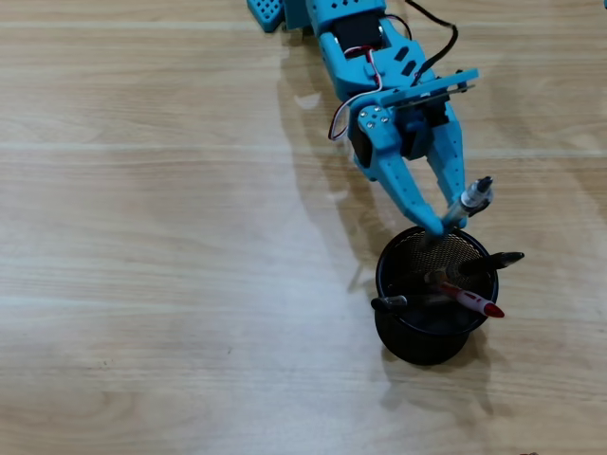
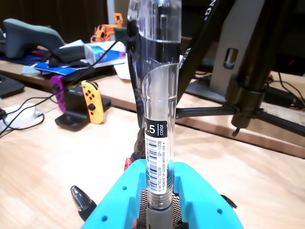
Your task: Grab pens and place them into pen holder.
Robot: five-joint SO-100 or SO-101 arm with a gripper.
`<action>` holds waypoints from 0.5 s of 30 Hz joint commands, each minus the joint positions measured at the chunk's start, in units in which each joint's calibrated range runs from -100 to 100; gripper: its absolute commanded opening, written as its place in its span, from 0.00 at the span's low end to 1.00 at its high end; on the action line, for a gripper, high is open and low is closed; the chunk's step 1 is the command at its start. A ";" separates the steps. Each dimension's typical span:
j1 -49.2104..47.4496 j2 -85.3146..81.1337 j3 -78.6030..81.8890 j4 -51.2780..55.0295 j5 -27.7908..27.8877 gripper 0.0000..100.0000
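In the overhead view my blue gripper [image 1: 448,221] is shut on a clear pen with a grey grip [image 1: 473,199], right over the far rim of the pen holder [image 1: 422,349], a black wire-mesh cup. Three pens lean inside the cup: a red one [image 1: 472,301], a black one [image 1: 497,258] and a dark one [image 1: 390,303]. The wrist view has the held pen [image 2: 159,119] standing upright between the fingers of the gripper [image 2: 159,202]. Mesh of the pen holder [image 2: 142,210] shows below the fingers, and a black pen end [image 2: 81,199] pokes up at the left.
The wooden table [image 1: 142,237] lies bare around the cup. In the wrist view black tripod legs [image 2: 248,95] stand beyond the table, and a dock with yellow [image 2: 91,100] and purple [image 2: 58,88] controllers, cables and clutter sit at the far left.
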 commanded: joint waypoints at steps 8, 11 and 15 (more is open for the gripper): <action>0.89 -0.73 -0.84 -1.21 0.26 0.09; 0.89 -1.24 -0.38 -1.12 0.31 0.09; 0.98 -2.51 0.07 -0.30 0.42 0.09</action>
